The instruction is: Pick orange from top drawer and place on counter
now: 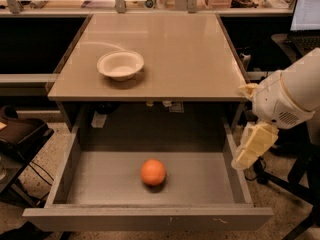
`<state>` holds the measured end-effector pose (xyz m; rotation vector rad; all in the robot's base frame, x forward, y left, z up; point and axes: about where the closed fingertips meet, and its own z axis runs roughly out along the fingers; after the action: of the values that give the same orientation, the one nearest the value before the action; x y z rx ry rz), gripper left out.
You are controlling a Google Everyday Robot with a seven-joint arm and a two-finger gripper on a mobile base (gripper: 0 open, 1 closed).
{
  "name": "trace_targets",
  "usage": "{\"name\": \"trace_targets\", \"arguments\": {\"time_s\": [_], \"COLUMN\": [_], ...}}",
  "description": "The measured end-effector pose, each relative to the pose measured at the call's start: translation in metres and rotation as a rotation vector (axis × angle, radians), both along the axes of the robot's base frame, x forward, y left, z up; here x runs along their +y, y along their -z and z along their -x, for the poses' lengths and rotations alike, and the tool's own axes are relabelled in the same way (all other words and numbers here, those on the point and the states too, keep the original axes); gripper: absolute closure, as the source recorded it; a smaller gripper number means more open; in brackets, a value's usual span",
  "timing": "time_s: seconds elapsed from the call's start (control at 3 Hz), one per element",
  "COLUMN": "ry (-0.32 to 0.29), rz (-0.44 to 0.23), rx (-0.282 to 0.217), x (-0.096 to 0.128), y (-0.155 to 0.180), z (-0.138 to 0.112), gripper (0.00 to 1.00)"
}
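Observation:
The orange [153,172] lies on the flat grey bottom of the open top drawer [150,218], near its middle and slightly toward the front. The drawer is pulled fully out below the beige counter [165,49]. My gripper [254,146] hangs at the right, on the end of the white arm [290,96]. It is above the drawer's right side wall, to the right of the orange and well apart from it. It holds nothing that I can see.
A white bowl [120,65] stands on the counter's left front part. A laptop [305,19] sits at the far right. A dark bag [20,131] lies on a small black table at the left, with cables beside it. A cluttered shelf runs along the back.

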<state>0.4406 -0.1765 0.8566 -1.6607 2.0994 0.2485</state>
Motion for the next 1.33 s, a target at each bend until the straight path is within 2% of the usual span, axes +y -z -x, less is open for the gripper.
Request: {"name": "trace_targets", "arguments": {"time_s": [0.33, 0.67, 1.0, 1.33], "ry": [0.000, 0.003, 0.020, 0.050], "rz": [0.000, -0.084, -0.249, -0.330], "rx": [-0.002, -0.040, -0.129, -0.172], "x": [0.001, 0.012, 0.049, 0.065], "y": [-0.001, -0.004, -0.013, -0.033], "z": [0.000, -0.002, -0.008, -0.017], "gripper": [0.00, 0.00, 0.00, 0.00]}}
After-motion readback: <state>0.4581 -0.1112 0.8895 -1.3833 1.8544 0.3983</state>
